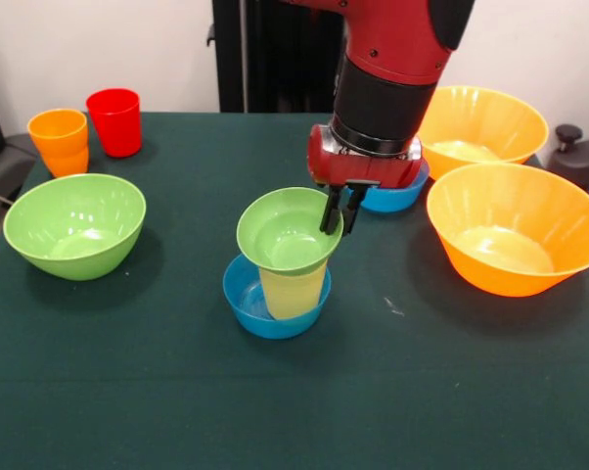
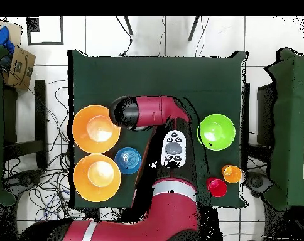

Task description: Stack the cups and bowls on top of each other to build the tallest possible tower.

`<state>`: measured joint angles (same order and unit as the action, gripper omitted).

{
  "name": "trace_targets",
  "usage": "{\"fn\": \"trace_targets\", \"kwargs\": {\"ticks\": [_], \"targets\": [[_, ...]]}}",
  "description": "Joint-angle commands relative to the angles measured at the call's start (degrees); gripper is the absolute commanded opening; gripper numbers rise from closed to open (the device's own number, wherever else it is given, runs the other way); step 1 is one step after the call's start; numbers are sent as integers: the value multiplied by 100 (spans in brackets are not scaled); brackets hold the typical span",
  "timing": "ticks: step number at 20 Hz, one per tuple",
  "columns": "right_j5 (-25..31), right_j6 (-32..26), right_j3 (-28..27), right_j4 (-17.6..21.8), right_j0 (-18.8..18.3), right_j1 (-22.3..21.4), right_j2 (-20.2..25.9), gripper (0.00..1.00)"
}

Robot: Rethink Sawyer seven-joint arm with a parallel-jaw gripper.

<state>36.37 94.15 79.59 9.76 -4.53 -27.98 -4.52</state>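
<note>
Three-piece tower point(image 1: 278, 269): small glossy green plastic bowl point(image 1: 287, 231) was seen on pale yellow translucent tumbler point(image 1: 293, 289), in small blue bowl point(image 1: 251, 304) (mid-table).
Gripper point(image 1: 339, 211): black fingers were closed on the green bowl's rim.

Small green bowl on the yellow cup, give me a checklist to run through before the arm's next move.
1. Gripper on the rim of the small green bowl: ok, fingers straddle the rim.
2. Small green bowl level: not ok, it tilts toward the camera.
3. Yellow cup seated in the small blue bowl: ok, it stands inside.
4. Yellow cup upright: ok, it stands straight under the bowl.
5. Next piece free: ok, the large orange bowl sits open beside the tower.
6. Overhead check of the tower: cannot tell, the arm covers it.
</note>
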Motion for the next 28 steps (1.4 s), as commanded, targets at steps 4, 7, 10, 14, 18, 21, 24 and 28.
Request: {"fn": "trace_targets", "kwargs": {"ticks": [4,7,10,14,18,21,24,28], "targets": [[-249,781,159,33,80,244,196,0],[-256,787,174,15,88,235,194,0],[-253,793,182,5,97,226,181,0],[-221,853,103,15,148,264,87,100],[-152,754,-27,18,128,281,76,100],[-226,668,-40,-25,40,296,173,100],[-224,623,-21,-70,-12,268,240,100],[-82,576,1,-154,-39,178,315,100]]}}
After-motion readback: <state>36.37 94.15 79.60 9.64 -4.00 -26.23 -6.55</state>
